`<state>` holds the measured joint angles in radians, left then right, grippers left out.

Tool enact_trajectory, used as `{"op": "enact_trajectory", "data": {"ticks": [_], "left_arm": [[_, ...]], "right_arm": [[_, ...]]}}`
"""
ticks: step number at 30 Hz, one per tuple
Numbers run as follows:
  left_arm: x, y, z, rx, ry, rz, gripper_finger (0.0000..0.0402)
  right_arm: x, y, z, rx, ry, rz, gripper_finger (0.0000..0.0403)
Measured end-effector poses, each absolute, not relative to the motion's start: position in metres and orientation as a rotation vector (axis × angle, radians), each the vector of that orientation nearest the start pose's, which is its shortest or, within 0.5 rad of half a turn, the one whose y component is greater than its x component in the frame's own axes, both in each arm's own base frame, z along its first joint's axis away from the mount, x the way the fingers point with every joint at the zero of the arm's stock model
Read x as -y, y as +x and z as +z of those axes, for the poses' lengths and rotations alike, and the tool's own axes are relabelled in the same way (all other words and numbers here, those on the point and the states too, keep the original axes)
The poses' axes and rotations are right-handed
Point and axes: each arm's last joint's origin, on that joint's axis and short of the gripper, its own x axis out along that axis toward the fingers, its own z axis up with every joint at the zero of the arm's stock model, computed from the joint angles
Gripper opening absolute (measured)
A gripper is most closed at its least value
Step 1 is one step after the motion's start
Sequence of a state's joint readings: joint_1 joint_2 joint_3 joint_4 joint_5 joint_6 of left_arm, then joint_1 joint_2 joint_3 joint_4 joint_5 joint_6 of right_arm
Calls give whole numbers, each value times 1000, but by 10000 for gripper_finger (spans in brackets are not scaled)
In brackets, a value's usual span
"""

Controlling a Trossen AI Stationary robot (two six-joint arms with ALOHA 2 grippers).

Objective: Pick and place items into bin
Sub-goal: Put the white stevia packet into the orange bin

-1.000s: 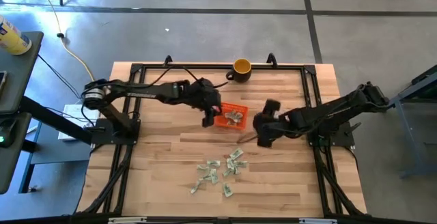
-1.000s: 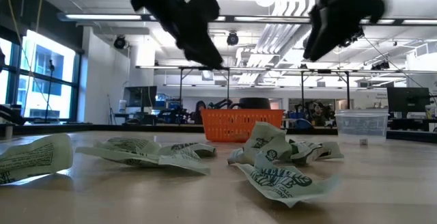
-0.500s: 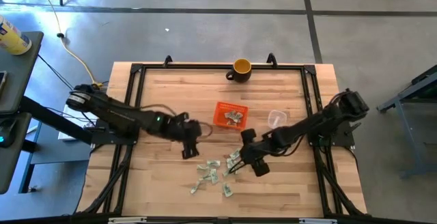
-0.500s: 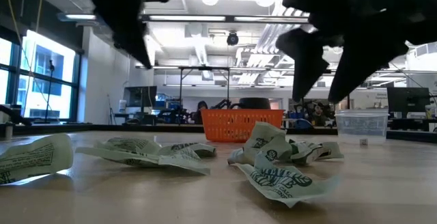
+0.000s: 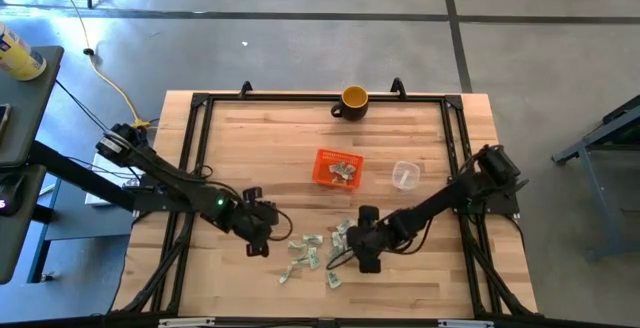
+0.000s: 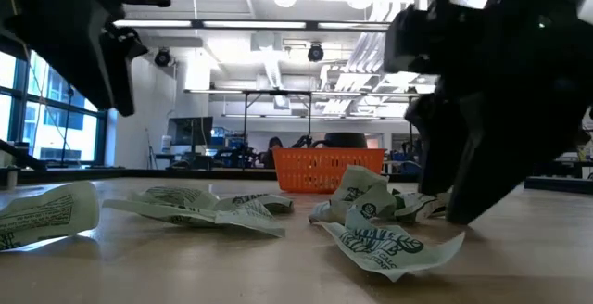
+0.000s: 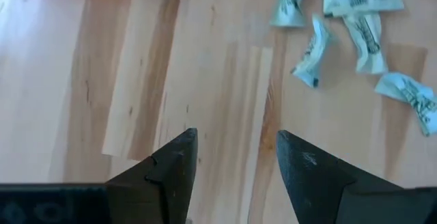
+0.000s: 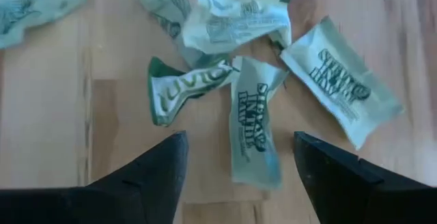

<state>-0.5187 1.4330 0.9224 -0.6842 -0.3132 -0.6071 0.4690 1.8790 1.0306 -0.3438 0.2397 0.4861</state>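
Note:
Several crumpled pale green-and-white items (image 5: 312, 251) lie loose on the wooden table near its front edge, and a few more lie inside the orange bin (image 5: 325, 164) at the table's middle. My left gripper (image 5: 258, 251) hovers open over bare wood just left of the pile; its wrist view shows the items (image 7: 355, 19) ahead of the fingers. My right gripper (image 5: 358, 256) is open and low over the pile's right side, its fingers standing on either side of one flat packet (image 8: 256, 125). In the low view it (image 6: 463, 207) reaches nearly to the tabletop.
A yellow-orange mug (image 5: 354, 98) stands at the far edge. A clear plastic cup (image 5: 404, 175) stands right of the bin. Black frame rails (image 5: 195, 168) run along the table's sides. Bare wood lies left of the pile (image 7: 136, 80).
My left gripper has swung from the bin toward the table's near-left, sinking a little, and still stands open. My right gripper has come down from beside the bin toward the near edge, onto the pile's right side, also open. The items have not moved.

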Motion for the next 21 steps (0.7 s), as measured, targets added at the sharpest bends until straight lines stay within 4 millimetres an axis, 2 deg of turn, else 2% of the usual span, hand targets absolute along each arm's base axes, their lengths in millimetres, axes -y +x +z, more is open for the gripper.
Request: {"op": "enact_trajectory", "data": {"ticks": [2,4,6,9,10,12,14,17,19,21], "left_arm": [[122,231,208,-1099,-63,145,232],[123,230,208,-1114,-69,133,232],[122,229,208,-1126,-71,131,232],[122,229,209,-1123,-72,133,232],[122,229,209,-1123,-71,134,232],[122,229,209,-1121,-72,134,232],[122,229,209,-1121,-67,131,232],[122,231,210,-1100,-54,111,232],[124,233,210,-1079,-42,83,232],[124,237,207,-1042,-60,24,232]], "right_arm": [[-145,310,118,-1142,73,-123,236],[-140,312,118,-1157,124,-134,200],[-134,315,120,-1195,149,-132,145],[-123,319,125,-1280,184,-135,42],[-121,320,129,-1299,181,-137,22],[-117,322,139,-1325,155,-149,19],[-111,326,157,-1333,148,-173,23],[-92,335,211,-1200,80,-196,7],[-72,338,241,-1124,9,-239,7],[-44,338,256,-1123,-15,-255,13]]}}
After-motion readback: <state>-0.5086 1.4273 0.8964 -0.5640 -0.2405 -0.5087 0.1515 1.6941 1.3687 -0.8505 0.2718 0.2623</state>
